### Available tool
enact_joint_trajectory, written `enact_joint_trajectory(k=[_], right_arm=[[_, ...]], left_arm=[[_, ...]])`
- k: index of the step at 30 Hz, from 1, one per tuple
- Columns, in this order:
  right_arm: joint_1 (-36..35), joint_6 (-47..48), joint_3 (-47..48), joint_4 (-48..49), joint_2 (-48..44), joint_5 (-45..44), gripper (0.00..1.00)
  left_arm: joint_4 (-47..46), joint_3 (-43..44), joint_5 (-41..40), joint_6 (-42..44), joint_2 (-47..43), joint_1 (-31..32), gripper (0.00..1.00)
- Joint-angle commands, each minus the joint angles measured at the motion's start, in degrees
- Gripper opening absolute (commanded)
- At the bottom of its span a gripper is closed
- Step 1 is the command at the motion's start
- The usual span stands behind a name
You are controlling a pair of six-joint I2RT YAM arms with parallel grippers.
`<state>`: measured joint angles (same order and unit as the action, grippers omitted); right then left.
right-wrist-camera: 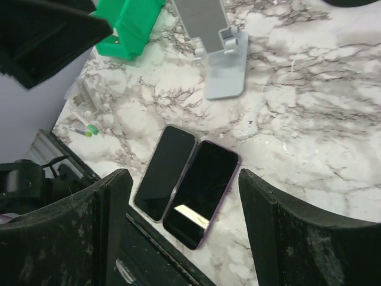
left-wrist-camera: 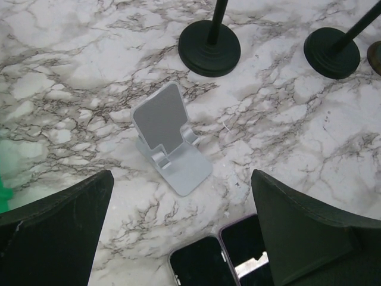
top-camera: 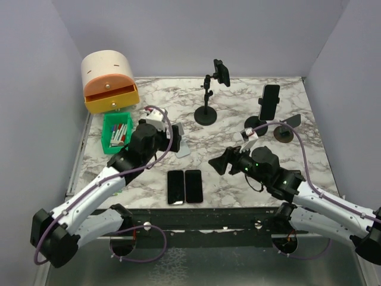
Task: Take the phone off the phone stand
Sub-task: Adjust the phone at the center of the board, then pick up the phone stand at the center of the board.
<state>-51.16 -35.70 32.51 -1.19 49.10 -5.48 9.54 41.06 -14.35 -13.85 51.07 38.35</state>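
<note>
Two dark phones lie flat side by side near the table's front edge. In the right wrist view they are the left phone and the purple-edged phone. The grey folding phone stand is empty; it also shows as the grey stand. My left gripper hangs open just in front of it, holding nothing. My right gripper is open to the right of the two flat phones, apart from them. At the back, an empty clamp sits on a black pole stand, and another phone sits on a second black stand.
A green bin of pens stands left of the left gripper. A cream and orange drawer box is at the back left. Loose pens lie near the left edge. The right gripper is right of the flat phones.
</note>
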Motion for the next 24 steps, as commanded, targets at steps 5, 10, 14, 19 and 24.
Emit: enact_joint_trajectory(k=[5, 10, 14, 19, 24], right_arm=[[-0.1, 10.8, -2.9, -6.0, -7.5, -3.1, 0.77], [-0.1, 14.1, -3.3, -6.0, -11.2, 0.5, 0.77], [-0.1, 14.8, -4.3, -4.0, -13.4, 3.0, 0.77], [-0.1, 14.2, -7.0, 3.5, -16.2, 7.5, 0.77], [-0.1, 14.1, -6.4, 4.8, -16.8, 8.7, 0.78]], left_arm=[[-14.7, -2.1, 29.5, -15.7, 12.4, -19.5, 0.99], [-26.9, -5.8, 38.1, -18.5, 16.5, -23.5, 0.94], [-31.9, -5.4, 43.6, -18.1, 20.9, -26.0, 0.87], [-35.7, -3.3, 47.6, -17.4, 27.6, -26.4, 0.75], [-37.1, -2.4, 47.8, -15.7, 31.2, -26.4, 0.71]])
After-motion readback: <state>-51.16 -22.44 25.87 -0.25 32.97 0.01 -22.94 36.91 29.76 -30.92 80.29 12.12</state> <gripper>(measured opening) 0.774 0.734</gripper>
